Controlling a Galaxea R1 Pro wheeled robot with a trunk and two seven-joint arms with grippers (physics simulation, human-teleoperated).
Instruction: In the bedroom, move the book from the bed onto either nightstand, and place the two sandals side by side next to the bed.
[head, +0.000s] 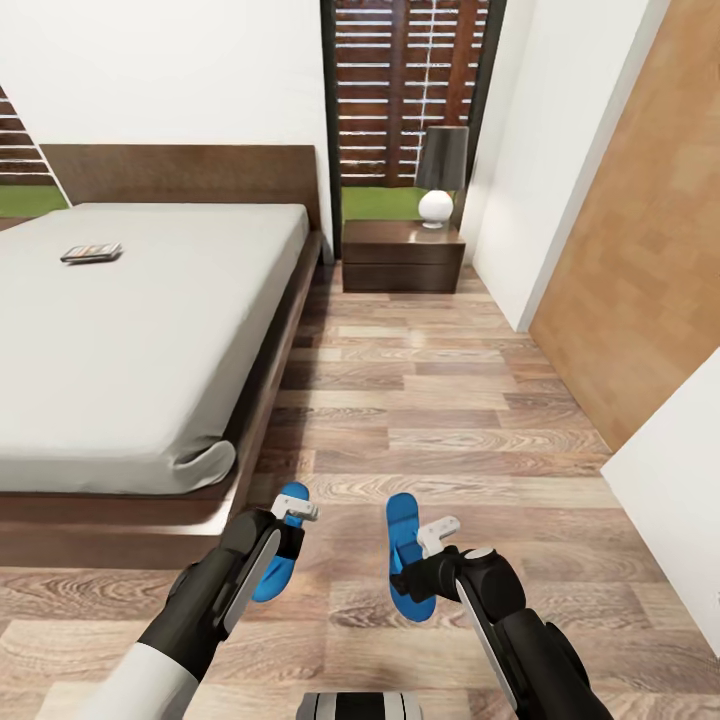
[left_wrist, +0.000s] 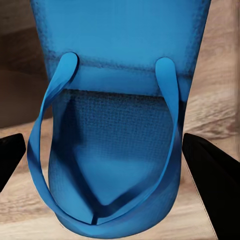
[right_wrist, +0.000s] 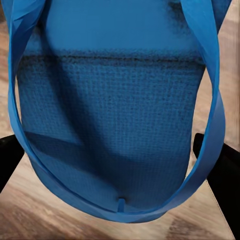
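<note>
Two bright blue sandals lie on the wood floor off the bed's near corner, the left sandal (head: 290, 497) (left_wrist: 115, 135) and the right sandal (head: 400, 520) (right_wrist: 115, 115), roughly parallel and a sandal's length apart. My left gripper (head: 283, 537) (left_wrist: 104, 150) is low over the left one, open, a black finger (left_wrist: 210, 170) on each side of the sole. My right gripper (head: 413, 575) (right_wrist: 107, 150) is open astride the right one in the same way. The book (head: 91, 252) rests on the off-white mattress of the bed (head: 150, 330). The nightstand (head: 402, 257) stands beside the headboard.
A black-shaded lamp with a white base (head: 440, 175) takes up the right part of the nightstand top. A white wall corner and a wooden door panel (head: 640, 260) bound the floor on the right. Open wood floor (head: 430, 400) runs between bed and wall.
</note>
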